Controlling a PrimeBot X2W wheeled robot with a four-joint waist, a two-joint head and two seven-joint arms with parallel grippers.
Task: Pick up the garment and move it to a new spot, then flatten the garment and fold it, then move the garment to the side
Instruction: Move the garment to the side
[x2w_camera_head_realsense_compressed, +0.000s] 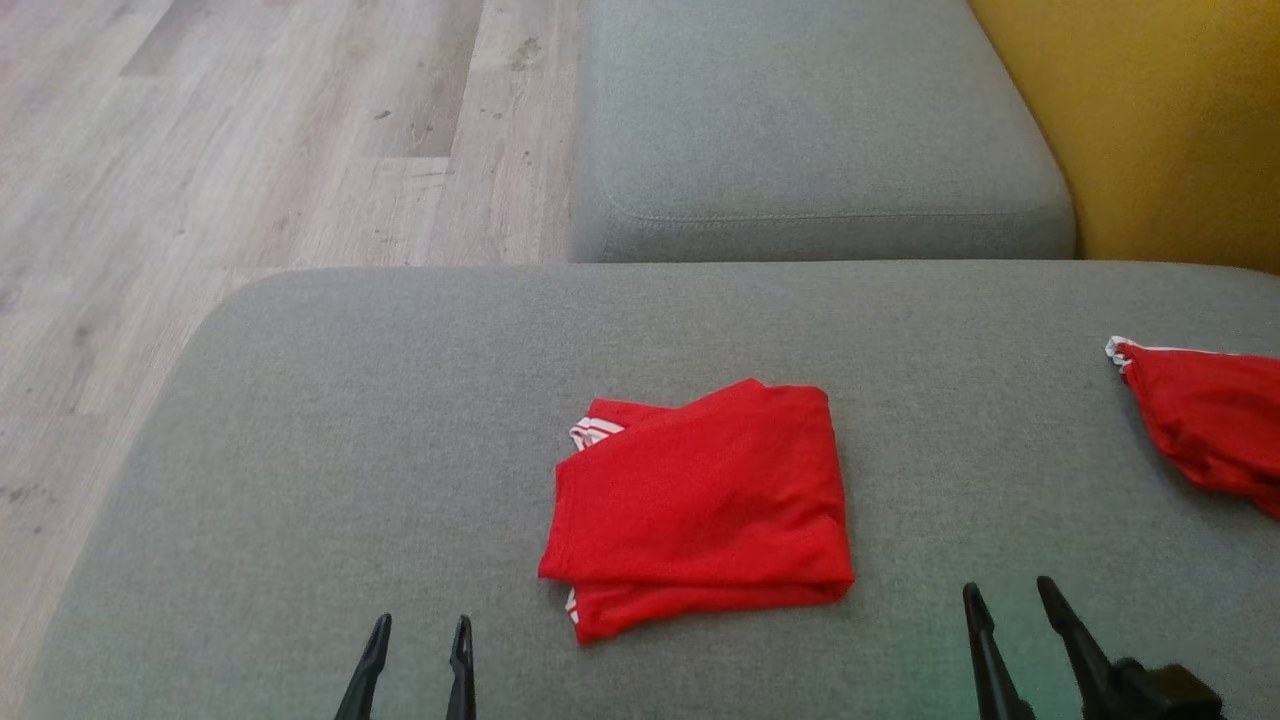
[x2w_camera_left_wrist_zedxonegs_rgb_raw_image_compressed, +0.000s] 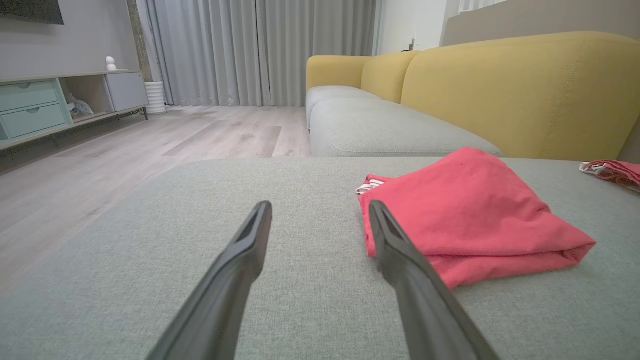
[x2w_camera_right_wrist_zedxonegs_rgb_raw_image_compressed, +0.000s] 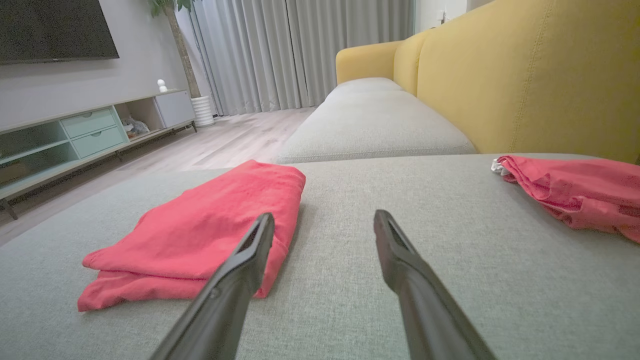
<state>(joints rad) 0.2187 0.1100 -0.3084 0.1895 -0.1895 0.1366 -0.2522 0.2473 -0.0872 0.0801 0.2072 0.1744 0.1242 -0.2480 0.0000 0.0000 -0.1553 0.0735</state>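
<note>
Left gripper (x2w_camera_head_realsense_compressed: 421, 635) and right gripper (x2w_camera_head_realsense_compressed: 1008, 600) hover, jaws apart and empty, flanking the folded garment (x2w_camera_head_realsense_compressed: 700, 500); you should pinch every layer before shifting it aside.

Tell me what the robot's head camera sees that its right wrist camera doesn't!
Head view's own: the left gripper, fingers apart, and white stripes peeking from the folded red garment.
Right wrist view's own: the television, curtains, a cabinet with drawers, and a plant.
Shared: that folded garment, the second red garment off to the right, the grey cushion they lie on, the yellow sofa back, the wooden floor, and the right gripper, fingers apart.
</note>
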